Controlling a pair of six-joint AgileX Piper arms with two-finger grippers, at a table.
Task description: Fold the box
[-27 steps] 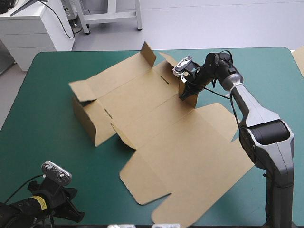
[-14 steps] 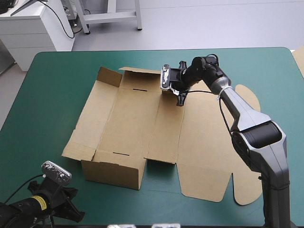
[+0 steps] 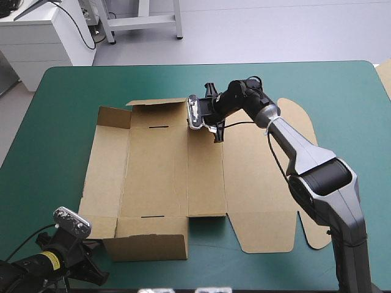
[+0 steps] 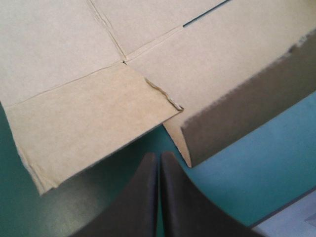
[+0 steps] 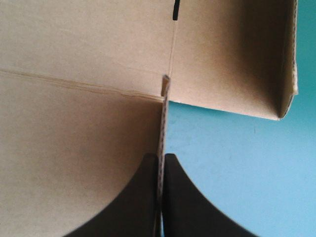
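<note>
Lying mostly flat across the middle of the teal-green table point(image 3: 55, 122), the brown box point(image 3: 177, 171) has one wall point(image 3: 153, 244) raised at its near edge. The right gripper point(image 5: 160, 157) reaches in over the box's far edge, its black fingers pinched all but together on the thin edge of an upright flap point(image 5: 164, 113). The left gripper point(image 4: 158, 155) sits low near the table's near left corner, fingers pressed together on nothing, just short of the box's near corner.
</note>
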